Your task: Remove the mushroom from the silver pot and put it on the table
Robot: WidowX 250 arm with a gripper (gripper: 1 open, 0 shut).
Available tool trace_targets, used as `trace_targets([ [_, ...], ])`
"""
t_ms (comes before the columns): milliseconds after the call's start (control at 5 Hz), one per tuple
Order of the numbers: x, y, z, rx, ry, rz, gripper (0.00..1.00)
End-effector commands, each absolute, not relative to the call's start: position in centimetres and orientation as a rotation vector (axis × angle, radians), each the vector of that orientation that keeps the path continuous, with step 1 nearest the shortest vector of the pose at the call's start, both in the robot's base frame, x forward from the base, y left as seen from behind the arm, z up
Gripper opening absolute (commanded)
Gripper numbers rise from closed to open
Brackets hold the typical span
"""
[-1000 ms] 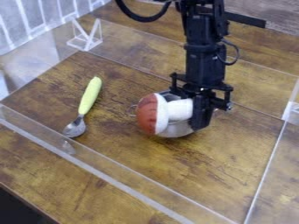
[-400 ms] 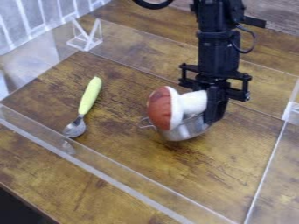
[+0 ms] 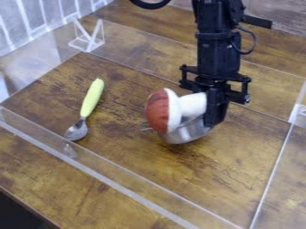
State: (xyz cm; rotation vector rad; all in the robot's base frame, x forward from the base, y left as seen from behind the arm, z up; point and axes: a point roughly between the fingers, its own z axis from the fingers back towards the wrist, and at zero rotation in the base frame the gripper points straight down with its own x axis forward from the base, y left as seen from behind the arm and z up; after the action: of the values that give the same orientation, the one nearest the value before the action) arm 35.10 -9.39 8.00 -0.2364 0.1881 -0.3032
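Camera, mushroom [image 3: 173,108] sideways, cap left

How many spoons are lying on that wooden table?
1. The spoon lies on the left part of the table, its yellow-green handle pointing away and its metal bowl toward the near edge. None seems hidden.

Soft, even light falls on the dark wooden counter [image 3: 143,170], with pale glare along the acrylic strips [image 3: 72,148], faint shadows, and a coarse, slightly blurred, low-resolution picture.
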Motion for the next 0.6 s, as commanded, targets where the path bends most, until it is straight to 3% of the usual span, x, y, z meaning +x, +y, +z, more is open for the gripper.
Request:
trace_targets([
  [0,36.3,-9.0,10.8,-0.241,0.102,-0.295,1.00],
  [200,36.8,-8.8,10.5,-0.247,0.104,-0.265,1.00],
  [400,36.1,-9.2,11.6,-0.243,0.108,-0.235,1.00],
])
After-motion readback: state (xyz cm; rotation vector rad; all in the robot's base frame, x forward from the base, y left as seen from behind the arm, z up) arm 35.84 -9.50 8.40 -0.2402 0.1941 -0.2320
